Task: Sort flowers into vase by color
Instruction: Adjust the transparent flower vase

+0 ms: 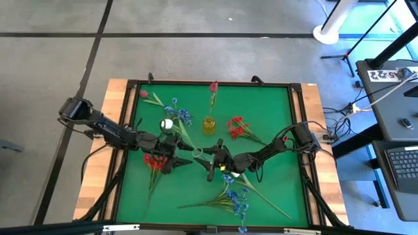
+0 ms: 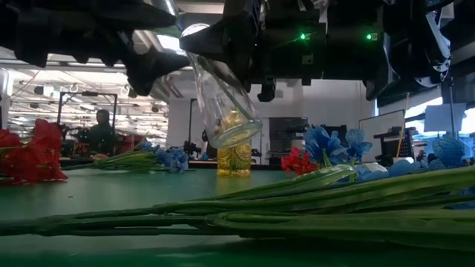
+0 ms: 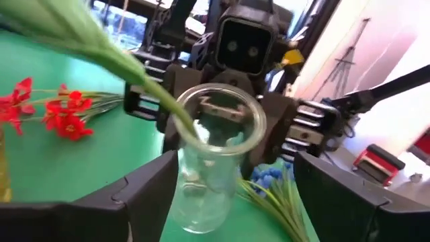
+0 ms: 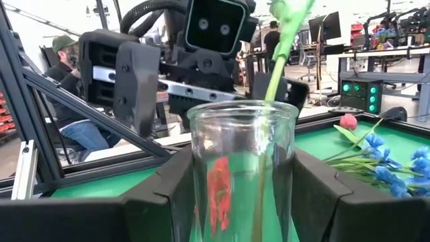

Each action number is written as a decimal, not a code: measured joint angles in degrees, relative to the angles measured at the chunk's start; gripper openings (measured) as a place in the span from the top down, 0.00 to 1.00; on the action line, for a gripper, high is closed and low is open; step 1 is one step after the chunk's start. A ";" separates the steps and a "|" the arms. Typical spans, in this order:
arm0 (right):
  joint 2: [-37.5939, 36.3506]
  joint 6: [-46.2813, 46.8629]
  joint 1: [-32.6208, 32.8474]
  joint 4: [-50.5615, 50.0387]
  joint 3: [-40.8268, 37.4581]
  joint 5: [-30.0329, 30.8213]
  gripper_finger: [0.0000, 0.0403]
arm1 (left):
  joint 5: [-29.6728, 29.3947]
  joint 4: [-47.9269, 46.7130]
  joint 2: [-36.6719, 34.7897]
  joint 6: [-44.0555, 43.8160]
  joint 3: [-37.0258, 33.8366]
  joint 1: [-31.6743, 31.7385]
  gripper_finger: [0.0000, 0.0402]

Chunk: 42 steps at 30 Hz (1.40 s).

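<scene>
My right gripper (image 1: 217,160) is shut on a clear glass vase (image 4: 242,175) and holds it above the middle of the green mat (image 1: 274,111). A white-bud flower (image 1: 168,124) has its green stem (image 3: 134,64) stuck down through the vase's mouth (image 3: 215,121), and the bud hangs out toward the far left. My left gripper (image 1: 183,155) faces the mouth, open wide and holding nothing. In the left wrist view its fingers (image 3: 134,198) frame the vase. Red clusters (image 1: 153,162), blue clusters (image 1: 179,114) and a pink bud (image 1: 144,94) lie on the mat. My right gripper pinches the vase's body (image 4: 201,181) between its two fingers (image 4: 158,195), one on each side. The fingers come about level from the table's right. The vase is lifted clear of the mat and tilted, its mouth up and toward the left arm, its base (image 2: 234,133) lower.
A small yellow vase (image 1: 209,124) holding a pink-bud stem (image 1: 213,87) stands behind the grippers. More red clusters (image 1: 236,127) lie at the right, and blue flowers (image 1: 235,199) with long stems lie near the front edge. A raised black frame (image 1: 215,81) rims the mat. A seated person (image 4: 67,87) shows beyond the table.
</scene>
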 joint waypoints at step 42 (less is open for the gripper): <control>0.09 1.55 1.78 -4.50 0.13 3.44 0.56 | -13.08 -12.48 0.00 3.50 6.31 -1.86 0.28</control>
